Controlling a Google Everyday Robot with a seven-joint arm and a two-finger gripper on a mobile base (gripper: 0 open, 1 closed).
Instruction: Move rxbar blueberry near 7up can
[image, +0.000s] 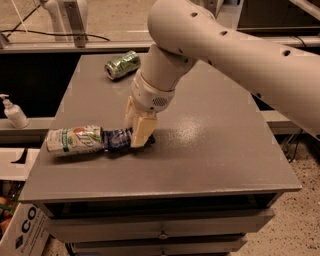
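The 7up can (75, 140), white with a green band and orange-red marks, lies on its side near the table's left front edge. The rxbar blueberry (117, 139), a dark navy wrapped bar, sits down at the table surface with its left end touching the can's right end. My gripper (138, 131) comes down from the big pale arm and is opening around the bar's right part, its cream fingers (142, 131) covering that end.
An all-green shiny can (122, 64) lies on its side at the table's back left. The grey table (215, 150) has drawers below its front edge. A soap bottle (14, 113) and a cardboard box (25, 232) stand off the table's left side.
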